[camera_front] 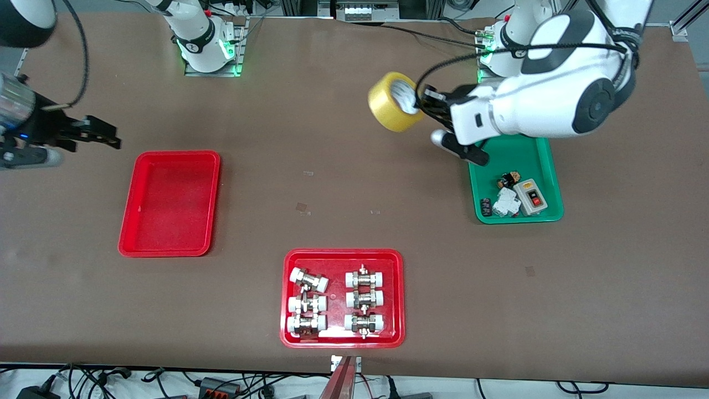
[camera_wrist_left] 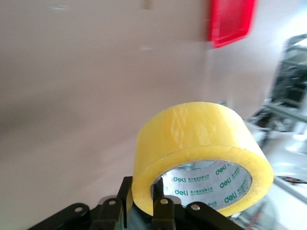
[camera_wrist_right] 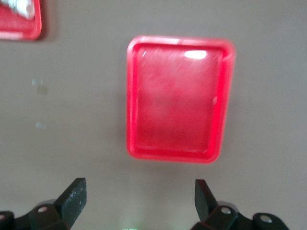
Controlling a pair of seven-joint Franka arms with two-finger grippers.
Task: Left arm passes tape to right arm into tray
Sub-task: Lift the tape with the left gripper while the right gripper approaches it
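Left arm (camera_front: 554,88): reaches in from its base, forearm lying roughly level above the green tray (camera_front: 548,160), wrist turned sideways toward the middle of the table.

Left gripper (camera_front: 422,108): up in the air over bare table beside the green tray. Fingers (camera_wrist_left: 163,211) pinch the wall of the tape, one finger inside the core and the other against the outer face.

Tape (camera_front: 393,101): yellow translucent roll with a white printed core, carried clear of the table at the fingertips, tilted so its open core faces back toward the wrist. The roll projects past the fingertips toward the right arm's end of the table.

Right arm (camera_front: 22,105): enters at the edge of the front view, wrist pointing almost straight down.

Right gripper (camera_front: 105,133): in the air, just off the tray's corner toward its own end of the table. Fingers (camera_wrist_right: 74,196) spread wide, nothing between them; in the right wrist view the tray lies ahead of the fingertips.

Tray (camera_front: 128,221): plain red, flat on the table, nothing in it, well apart from the tape.

Second red tray (camera_front: 343,339): holds white-capped metal fittings (camera_front: 335,302), nearer the front camera.

Green tray contents: small electrical parts (camera_front: 515,197).
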